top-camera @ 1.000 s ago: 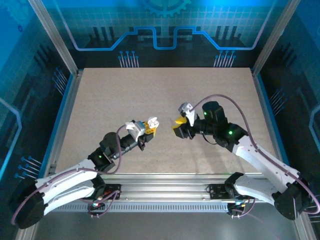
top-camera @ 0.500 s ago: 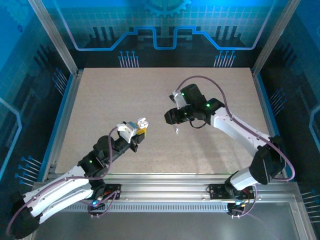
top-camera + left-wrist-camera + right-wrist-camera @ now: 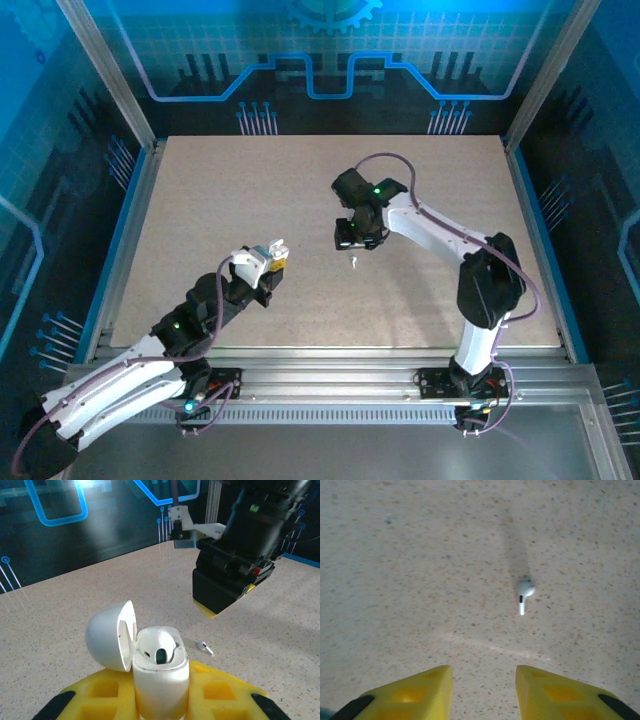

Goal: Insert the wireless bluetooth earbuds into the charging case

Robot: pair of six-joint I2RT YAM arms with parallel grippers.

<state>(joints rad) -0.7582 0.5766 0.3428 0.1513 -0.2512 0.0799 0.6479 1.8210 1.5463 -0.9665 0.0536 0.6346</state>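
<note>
Left wrist: left tool clamps open charging case; right tool parted over lone earbud.

White earbud lies loose, apart from the open upright charging case.

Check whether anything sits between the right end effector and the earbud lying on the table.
Nothing visible does. The right end effector hangs open above the earbud, with only bare table between them.

Robotics lab cell: aluminium frame, blue circuit-print backdrop.
</note>
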